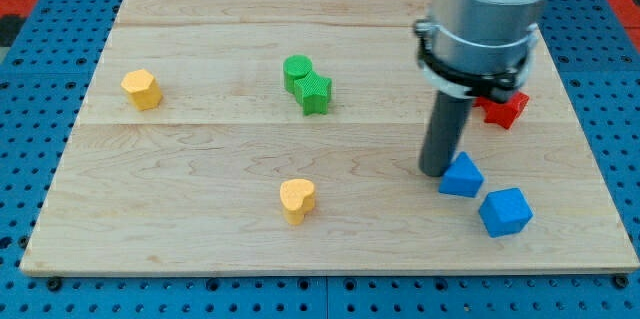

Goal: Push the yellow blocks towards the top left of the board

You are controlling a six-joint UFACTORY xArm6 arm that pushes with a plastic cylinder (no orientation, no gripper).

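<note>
One dark rod hangs straight down from a wide grey arm housing at the view's upper right, and my tip (pixel 436 171) rests on the wooden board (pixel 200 249) with nothing clamped or carried; it has no jaws, only the blunt rod end. It stands touching or just beside the left edge of a blue triangular block (pixel 461 176), with a blue cube (pixel 505 211) a little further toward the view's lower right and a red block (pixel 503 109) partly hidden behind the rod. Both task blocks lie well apart from the tip: a yellow heart-shaped block (pixel 296 200) sits low in the middle of the board, and a yellow hexagonal block (pixel 142 89) already lies near the left edge, upper half. Above the yellow heart, near the centre top, a green cylinder (pixel 297 69) touches a green star block (pixel 315 92). Judging by this layout, the tip must travel left and get below and right of the yellow heart before pushing.
</note>
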